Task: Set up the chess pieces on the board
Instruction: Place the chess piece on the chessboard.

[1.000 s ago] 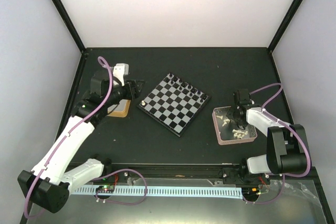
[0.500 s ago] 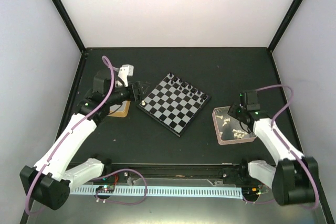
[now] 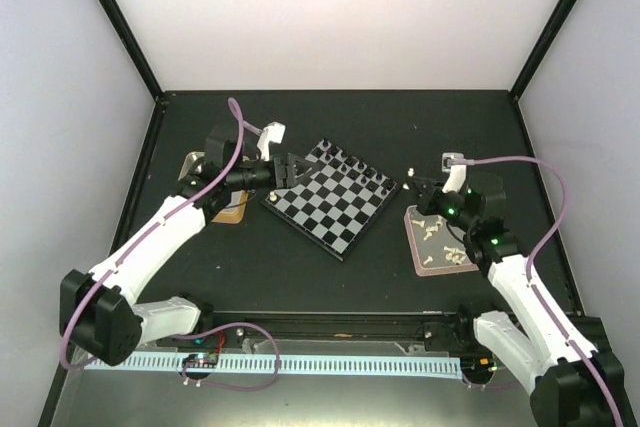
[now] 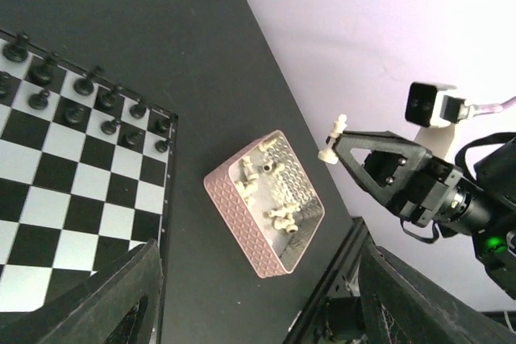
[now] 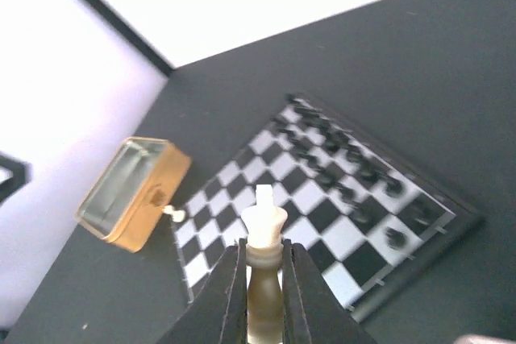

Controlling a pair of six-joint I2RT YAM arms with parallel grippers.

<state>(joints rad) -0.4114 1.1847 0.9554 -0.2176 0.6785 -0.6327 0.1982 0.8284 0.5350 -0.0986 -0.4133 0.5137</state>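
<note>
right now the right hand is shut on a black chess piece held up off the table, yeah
Not black. The chess piece that the right hand is shut on is cream-white, as the right wrist view shows. The rest holds: it is held up off the table.

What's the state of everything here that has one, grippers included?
left gripper, open and empty, over the board edge
right gripper, shut on a white chess piece, off the table
board, black pieces in two rows along one edge
pink tray, holding loose white pieces
</note>
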